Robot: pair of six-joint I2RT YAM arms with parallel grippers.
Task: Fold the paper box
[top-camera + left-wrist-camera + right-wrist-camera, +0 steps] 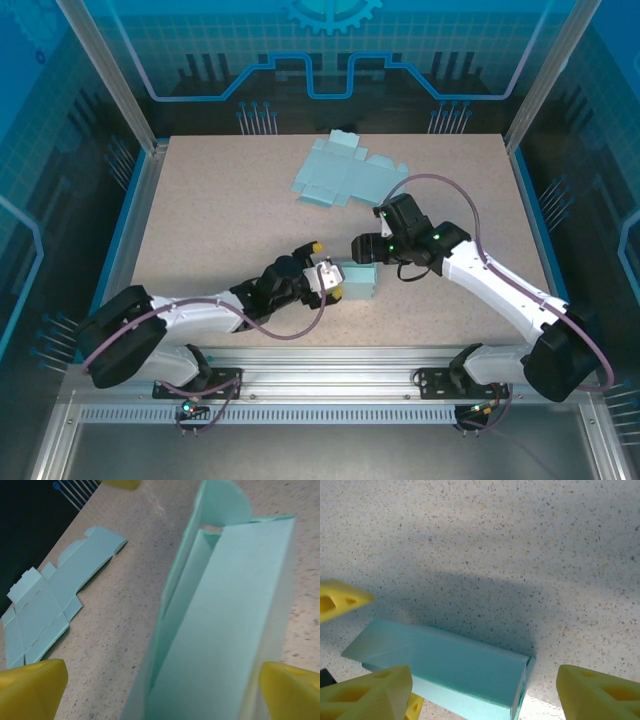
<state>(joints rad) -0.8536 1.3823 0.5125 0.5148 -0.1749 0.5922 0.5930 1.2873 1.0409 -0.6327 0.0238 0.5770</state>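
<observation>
The partly folded light-blue paper box point(360, 280) lies on the table near the front middle. My left gripper point(328, 281) is at its left end and is open. In the left wrist view the box point(230, 620) runs away between the yellow fingertips point(31, 689), with a gap on the left side and an end flap standing up at the far end. My right gripper point(364, 248) hovers just behind the box, open. In the right wrist view the box point(445, 662) lies between its spread fingertips point(597, 695), untouched on the right side.
Flat unfolded box sheets point(340, 172) lie at the back middle of the table and appear as flat sheets point(45, 605) in the left wrist view. A yellow finger point(340, 600) of the other gripper shows at the left of the right wrist view. Blue walls ring the table point(200, 220).
</observation>
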